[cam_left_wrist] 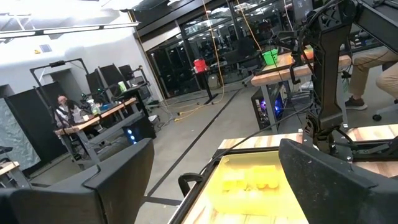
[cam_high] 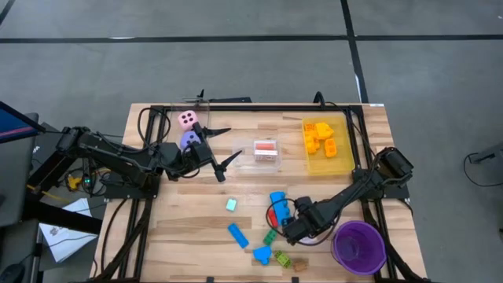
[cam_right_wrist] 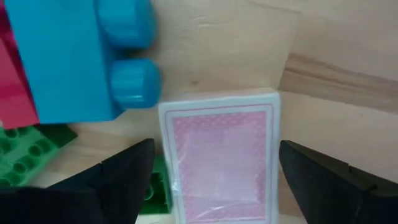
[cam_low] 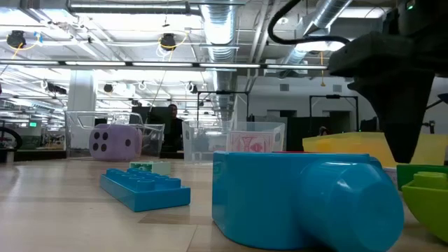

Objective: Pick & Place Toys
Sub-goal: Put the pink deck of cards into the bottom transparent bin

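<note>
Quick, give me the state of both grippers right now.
Left gripper: open, holding nothing, raised near the purple die.
Right gripper: open, straddling the pink-backed card, not gripping it.

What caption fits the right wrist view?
Open right gripper poised over a pink-backed card pack, beside blue and green bricks.

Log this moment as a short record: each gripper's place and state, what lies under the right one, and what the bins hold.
left gripper: open, empty, raised near the purple die
right gripper: open, low over the loose toys near the table's front
under right gripper: pink-backed cards, lying between its fingers, not gripped
beside the cards: blue brick, green brick
yellow bin: orange bricks
clear bin: pink-patterned item, unclear which
purple cup: empty
</note>
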`<move>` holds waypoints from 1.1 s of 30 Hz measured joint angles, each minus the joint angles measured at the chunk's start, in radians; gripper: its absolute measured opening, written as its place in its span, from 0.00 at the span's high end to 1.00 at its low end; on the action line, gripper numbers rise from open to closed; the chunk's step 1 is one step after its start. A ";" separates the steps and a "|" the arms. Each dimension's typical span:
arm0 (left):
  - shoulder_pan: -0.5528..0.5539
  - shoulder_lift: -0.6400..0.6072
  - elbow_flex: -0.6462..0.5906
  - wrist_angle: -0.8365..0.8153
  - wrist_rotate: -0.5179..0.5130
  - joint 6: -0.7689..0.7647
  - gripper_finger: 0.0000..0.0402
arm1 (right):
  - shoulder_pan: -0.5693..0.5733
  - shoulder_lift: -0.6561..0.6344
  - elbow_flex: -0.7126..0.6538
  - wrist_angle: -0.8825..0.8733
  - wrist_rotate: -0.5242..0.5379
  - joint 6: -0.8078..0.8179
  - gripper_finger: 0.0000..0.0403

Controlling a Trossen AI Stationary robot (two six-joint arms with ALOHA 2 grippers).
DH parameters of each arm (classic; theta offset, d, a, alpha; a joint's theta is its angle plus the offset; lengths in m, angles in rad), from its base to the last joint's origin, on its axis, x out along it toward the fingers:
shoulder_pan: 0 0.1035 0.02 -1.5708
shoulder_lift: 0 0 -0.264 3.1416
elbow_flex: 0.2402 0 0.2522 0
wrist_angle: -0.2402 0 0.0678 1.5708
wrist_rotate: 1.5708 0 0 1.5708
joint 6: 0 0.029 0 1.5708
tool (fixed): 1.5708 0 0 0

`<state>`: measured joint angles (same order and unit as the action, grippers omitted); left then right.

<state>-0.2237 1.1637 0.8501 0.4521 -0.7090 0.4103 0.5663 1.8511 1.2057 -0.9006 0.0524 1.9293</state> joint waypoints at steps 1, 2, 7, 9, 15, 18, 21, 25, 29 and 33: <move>0.000 0.000 0.000 0.000 0.000 0.000 0.15 | 0.000 0.000 0.000 0.004 0.001 0.000 0.17; 0.000 0.000 0.000 0.000 0.000 0.000 0.15 | 0.000 0.000 0.000 0.001 0.004 0.000 0.17; 0.000 0.000 0.000 -0.001 0.000 0.000 0.15 | 0.001 0.001 0.000 0.005 0.006 0.005 0.17; 0.000 0.000 0.000 -0.002 0.000 0.000 0.15 | 0.002 0.001 0.000 0.010 0.006 0.008 0.17; 0.000 0.000 0.000 -0.003 0.000 0.000 0.15 | 0.003 0.001 0.000 0.004 0.004 0.007 0.17; 0.000 0.000 0.000 -0.003 0.000 0.000 0.15 | 0.003 0.002 0.000 -0.025 0.003 0.007 0.17; 0.000 0.000 0.000 -0.003 0.000 0.000 0.15 | 0.003 0.002 0.000 -0.027 0.001 0.007 0.17; 0.000 0.000 0.000 -0.003 0.000 0.000 0.15 | 0.003 0.002 0.000 0.001 0.000 0.007 0.17; 0.000 0.000 0.000 -0.003 0.000 -0.001 0.15 | 0.003 0.002 0.001 0.004 0.001 0.007 0.17; 0.000 0.000 0.000 -0.003 0.000 -0.007 0.15 | 0.003 0.002 0.001 -0.003 0.001 0.003 0.17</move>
<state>-0.2241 1.1641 0.8505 0.4492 -0.7090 0.4030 0.5690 1.8530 1.2064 -0.9034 0.0529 1.9328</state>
